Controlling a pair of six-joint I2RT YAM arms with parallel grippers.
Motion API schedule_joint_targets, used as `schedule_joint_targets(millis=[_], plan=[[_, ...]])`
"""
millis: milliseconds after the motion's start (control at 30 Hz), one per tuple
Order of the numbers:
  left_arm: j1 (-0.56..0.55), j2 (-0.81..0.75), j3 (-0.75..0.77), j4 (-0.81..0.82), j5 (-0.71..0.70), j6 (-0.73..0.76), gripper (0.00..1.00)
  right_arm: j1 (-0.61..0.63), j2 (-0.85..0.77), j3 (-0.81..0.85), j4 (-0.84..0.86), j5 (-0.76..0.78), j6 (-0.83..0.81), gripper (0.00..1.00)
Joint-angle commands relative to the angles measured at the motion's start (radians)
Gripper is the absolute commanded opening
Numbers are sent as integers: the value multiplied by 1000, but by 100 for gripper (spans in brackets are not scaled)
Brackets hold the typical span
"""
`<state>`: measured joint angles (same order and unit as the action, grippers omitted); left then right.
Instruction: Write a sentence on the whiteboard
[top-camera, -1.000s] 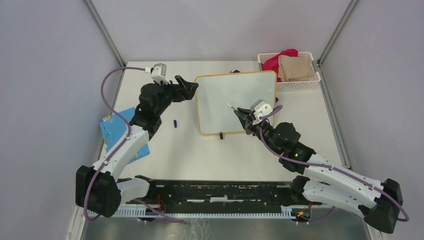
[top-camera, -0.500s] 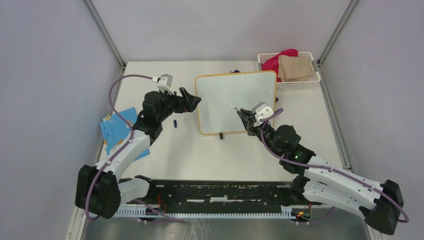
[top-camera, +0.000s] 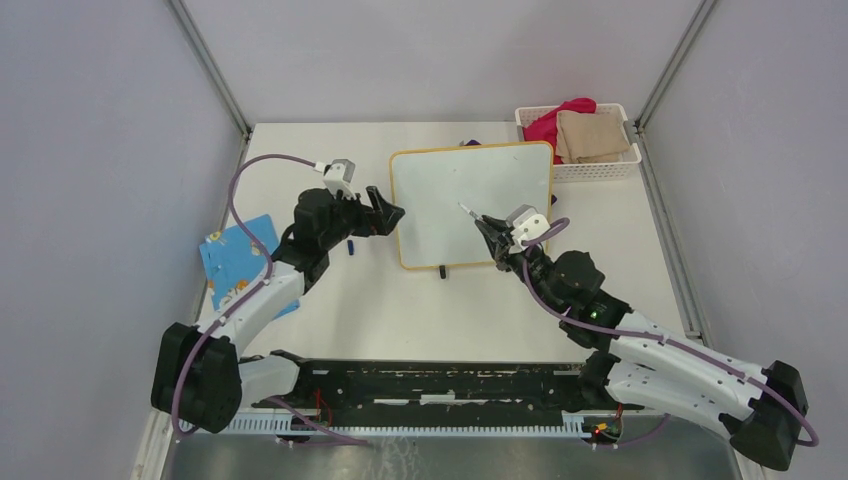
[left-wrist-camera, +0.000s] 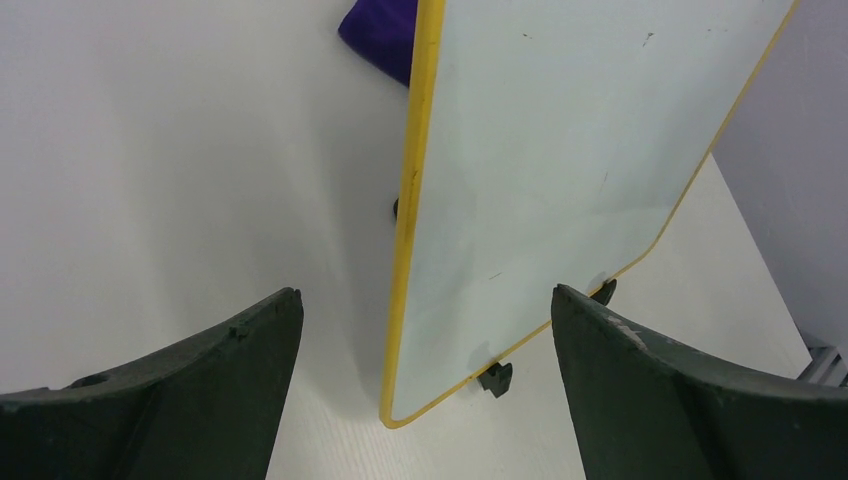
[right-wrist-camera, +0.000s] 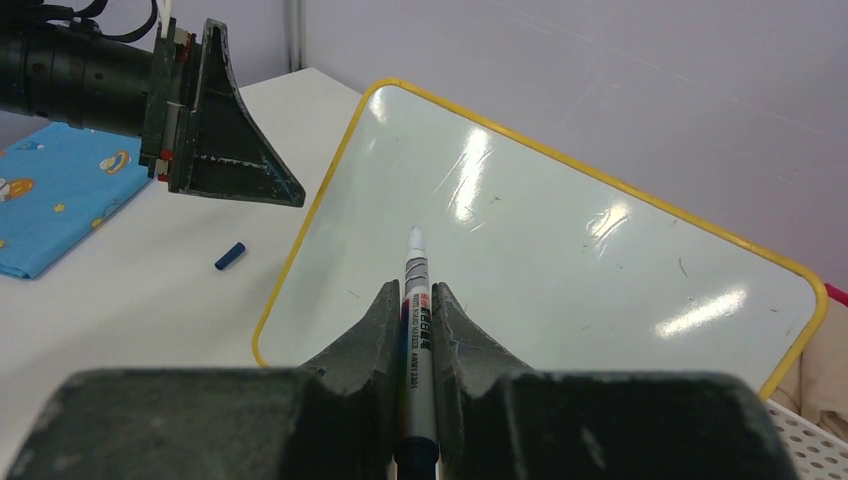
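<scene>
The whiteboard (top-camera: 470, 195) stands on the table, white with a yellow frame and black feet; its face is blank and no sentence shows on it. It also shows in the left wrist view (left-wrist-camera: 560, 150) and the right wrist view (right-wrist-camera: 560, 270). My left gripper (top-camera: 385, 214) is open and empty beside the board's left edge; that yellow edge sits just beyond its fingertips (left-wrist-camera: 425, 292). My right gripper (top-camera: 487, 230) is shut on a marker (right-wrist-camera: 417, 290). The uncapped tip (top-camera: 462, 208) points over the middle of the board.
A blue marker cap (right-wrist-camera: 230, 256) lies on the table left of the board. A blue patterned cloth (top-camera: 232, 255) lies at the left edge. A white basket (top-camera: 590, 170) with cloths stands at the back right. A purple thing (left-wrist-camera: 385, 35) lies behind the board.
My left gripper has moved along the board's left edge toward the near side, still open. My right gripper with the marker has shifted slightly.
</scene>
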<state>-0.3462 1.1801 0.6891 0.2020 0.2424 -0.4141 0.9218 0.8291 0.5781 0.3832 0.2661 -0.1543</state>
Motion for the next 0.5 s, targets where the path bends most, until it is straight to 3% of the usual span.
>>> schedule_joint_targets(millis=[0,200,467], plan=[[32,32,27,64,58,-35,98,0,4,8,59,-20,4,0],[66,111,22,155,183,-71,96,0,21,25,57,-46,13,0],[78,230,23,322,412,-95,85,0,39,32,67,-86,30,0]])
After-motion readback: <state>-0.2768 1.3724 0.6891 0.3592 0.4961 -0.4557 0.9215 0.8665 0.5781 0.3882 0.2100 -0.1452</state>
